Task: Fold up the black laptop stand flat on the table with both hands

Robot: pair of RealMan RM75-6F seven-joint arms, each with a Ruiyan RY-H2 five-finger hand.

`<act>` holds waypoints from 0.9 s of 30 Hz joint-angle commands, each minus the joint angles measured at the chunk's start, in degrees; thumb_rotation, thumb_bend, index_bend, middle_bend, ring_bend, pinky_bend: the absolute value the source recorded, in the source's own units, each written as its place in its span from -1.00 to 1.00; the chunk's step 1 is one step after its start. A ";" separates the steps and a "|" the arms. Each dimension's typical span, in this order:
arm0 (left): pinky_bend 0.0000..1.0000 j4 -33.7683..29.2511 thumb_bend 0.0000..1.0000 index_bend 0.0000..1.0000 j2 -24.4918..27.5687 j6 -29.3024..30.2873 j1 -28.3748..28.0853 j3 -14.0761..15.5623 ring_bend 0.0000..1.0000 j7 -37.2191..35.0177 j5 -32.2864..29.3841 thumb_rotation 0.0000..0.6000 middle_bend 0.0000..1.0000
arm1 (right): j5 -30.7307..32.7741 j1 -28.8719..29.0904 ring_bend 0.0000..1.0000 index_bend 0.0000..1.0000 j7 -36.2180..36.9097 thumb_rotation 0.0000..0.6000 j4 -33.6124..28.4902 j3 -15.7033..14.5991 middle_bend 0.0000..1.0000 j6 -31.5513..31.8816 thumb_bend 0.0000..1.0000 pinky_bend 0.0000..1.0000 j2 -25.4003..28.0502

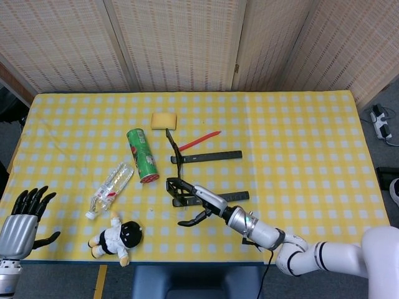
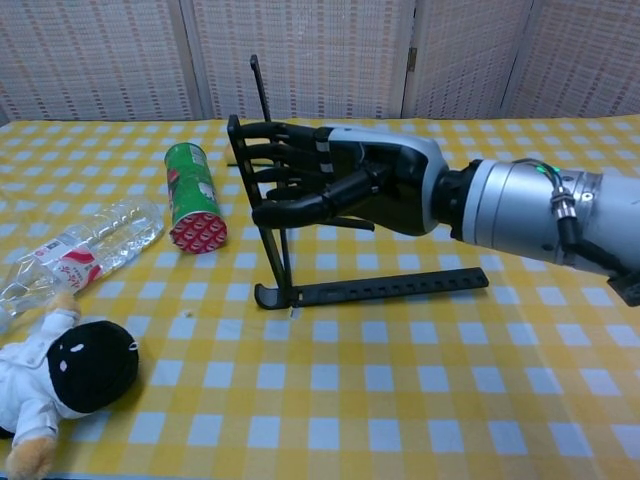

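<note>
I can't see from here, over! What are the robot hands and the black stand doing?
Right robot hand pressing fingers against stand's upright arms. Left robot hand open, off to the side. Laptop stand not flat. Chip can close by.

Head view looks steeply down from high above the near table edge, covering the whole table [image 1: 299,137]. Chest view sits low, facing forward, close behind the right hand [image 2: 340,185]. Both share that hand.
</note>
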 commanded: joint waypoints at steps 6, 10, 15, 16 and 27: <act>-1.00 0.29 -0.71 -0.63 0.01 0.05 -0.06 -0.06 -0.87 -0.30 0.13 1.00 -0.80 | 0.78 -0.35 -1.00 -1.00 -1.90 1.00 -1.38 0.28 -1.00 1.14 -0.53 -1.00 1.11; -1.00 0.36 -0.71 -0.62 -0.03 -0.04 -0.15 -0.08 -0.88 -0.31 0.19 1.00 -0.80 | -0.31 -1.57 -1.00 -1.00 -1.75 1.00 -2.88 -1.05 -1.00 2.68 -0.53 -1.00 3.28; -1.00 0.28 -0.71 -0.62 -0.09 -0.01 -0.21 0.02 -0.87 -0.24 0.50 1.00 -0.80 | -2.35 -3.39 -1.00 -1.00 -2.21 1.00 -4.65 -3.59 -1.00 4.74 -0.53 -1.00 6.84; -1.00 0.25 -0.71 -0.62 -0.08 0.02 -0.19 0.01 -0.87 -0.22 0.49 1.00 -0.80 | -2.72 -3.71 -1.00 -1.00 -2.67 1.00 -4.88 -4.05 -1.00 5.10 -0.53 -1.00 7.58; -1.00 -0.75 -0.71 -0.62 -0.11 -0.21 -0.68 0.05 -0.87 1.05 1.30 1.00 -0.80 | 1.49 -7.55 -0.26 -0.23 -20.68 1.00 -7.90 -5.79 -0.30 6.46 -0.53 -0.63 10.26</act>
